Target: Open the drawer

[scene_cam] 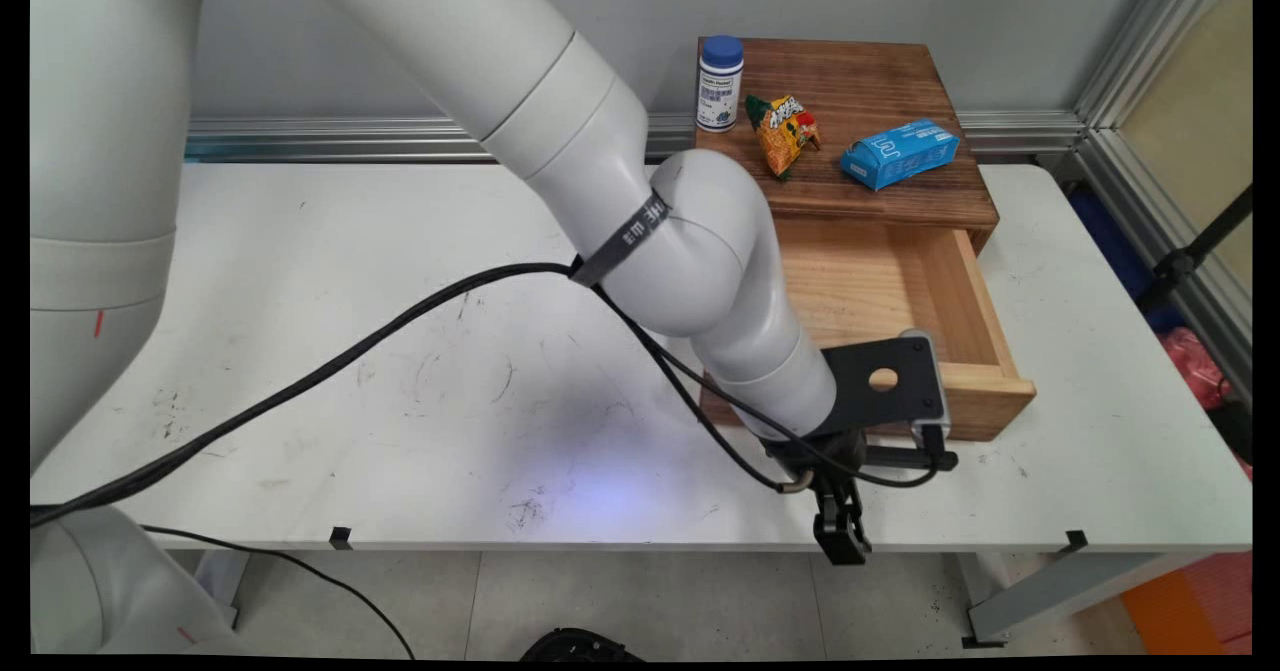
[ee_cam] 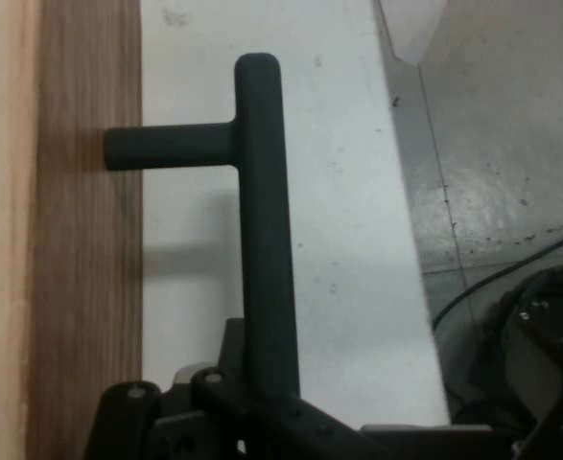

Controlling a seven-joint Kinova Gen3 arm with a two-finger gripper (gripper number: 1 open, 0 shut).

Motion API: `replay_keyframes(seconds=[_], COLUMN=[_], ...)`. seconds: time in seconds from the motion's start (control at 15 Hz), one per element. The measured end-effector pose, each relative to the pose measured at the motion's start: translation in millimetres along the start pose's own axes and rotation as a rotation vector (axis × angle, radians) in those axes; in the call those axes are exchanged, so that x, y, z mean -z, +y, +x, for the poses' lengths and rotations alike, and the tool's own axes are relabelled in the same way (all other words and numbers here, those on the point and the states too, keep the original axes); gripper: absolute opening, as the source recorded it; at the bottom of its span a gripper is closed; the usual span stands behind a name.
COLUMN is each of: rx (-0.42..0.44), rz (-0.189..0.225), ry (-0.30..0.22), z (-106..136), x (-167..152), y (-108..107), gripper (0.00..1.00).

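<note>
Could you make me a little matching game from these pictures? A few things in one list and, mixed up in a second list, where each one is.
Things:
1. white bottle with blue cap
2. blue carton
3. orange snack bag
4. black drawer handle

Places:
A. lying near the right edge of the wooden cabinet's top
B. sticking out from the drawer's front, running down into the hand
C. standing at the back left corner of the top
D. lying in the middle of the top, between the other two

Pairs: 1-C, 2-A, 3-D, 4-B
</note>
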Motion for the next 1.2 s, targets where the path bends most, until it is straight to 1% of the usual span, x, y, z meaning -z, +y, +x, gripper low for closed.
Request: replay_keyframes(seconds=[0.73, 1.2], rx=[-0.012, -0.024], rz=[-0.039, -0.055], ry=[0.003, 0.003], z=[1, 0], x=[5, 7], y=[27, 39], gripper=[1.0, 1.0])
